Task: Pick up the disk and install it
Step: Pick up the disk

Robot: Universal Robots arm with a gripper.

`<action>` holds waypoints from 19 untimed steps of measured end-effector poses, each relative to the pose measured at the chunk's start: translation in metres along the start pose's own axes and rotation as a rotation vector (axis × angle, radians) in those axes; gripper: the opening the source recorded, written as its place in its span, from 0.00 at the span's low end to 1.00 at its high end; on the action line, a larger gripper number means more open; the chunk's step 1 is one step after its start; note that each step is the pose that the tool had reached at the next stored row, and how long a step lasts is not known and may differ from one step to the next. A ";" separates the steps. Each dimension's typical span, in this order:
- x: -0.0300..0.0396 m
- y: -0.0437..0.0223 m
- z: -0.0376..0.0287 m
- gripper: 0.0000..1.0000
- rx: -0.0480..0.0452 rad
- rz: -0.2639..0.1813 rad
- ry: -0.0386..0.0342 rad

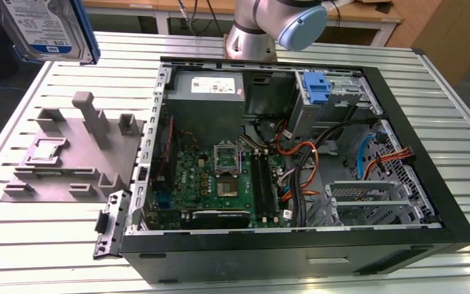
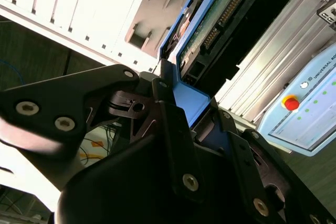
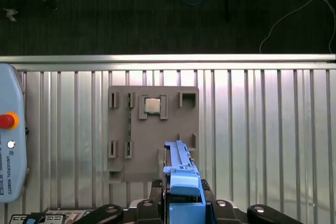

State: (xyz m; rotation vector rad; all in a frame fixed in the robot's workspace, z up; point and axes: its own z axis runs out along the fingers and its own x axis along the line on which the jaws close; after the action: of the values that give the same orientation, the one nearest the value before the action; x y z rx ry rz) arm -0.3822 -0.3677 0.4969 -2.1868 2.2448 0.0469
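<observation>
- The hand [image 2: 190, 103] is closed on the disk [image 1: 43, 27], with its fingers [image 2: 173, 129] pinching one end of the blue frame. The disk hangs in the air at the exterior view's upper left, well above the bench [image 1: 47, 245]
- Step in hand, as I judge it: carrying the disk, lifted clear of the fixture [image 1: 71, 153]
- The grip sits at one end, so the free end may swing or slip; move slowly and avoid sharp wrist turns
- Carry high enough to clear the fixture's posts and the wall of the case [image 1: 149, 153]
- The exterior view gives the disk's label side, the open case, its cables [image 1: 300, 165] and a second blue carrier [image 1: 317, 92] in the bay
- The second wrist view gives the disk's circuit-board side and the finger contact
- The first wrist view gives the disk edge-on with the fixture below it, a chip [image 3: 152, 106] seated in one socket
</observation>
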 end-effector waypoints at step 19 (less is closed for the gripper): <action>-0.0002 -0.0058 -0.0001 0.36 0.0000 0.000 0.0000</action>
State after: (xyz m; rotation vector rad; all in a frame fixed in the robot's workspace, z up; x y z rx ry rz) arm -0.3764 -0.3676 0.4969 -2.1868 2.2448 0.0469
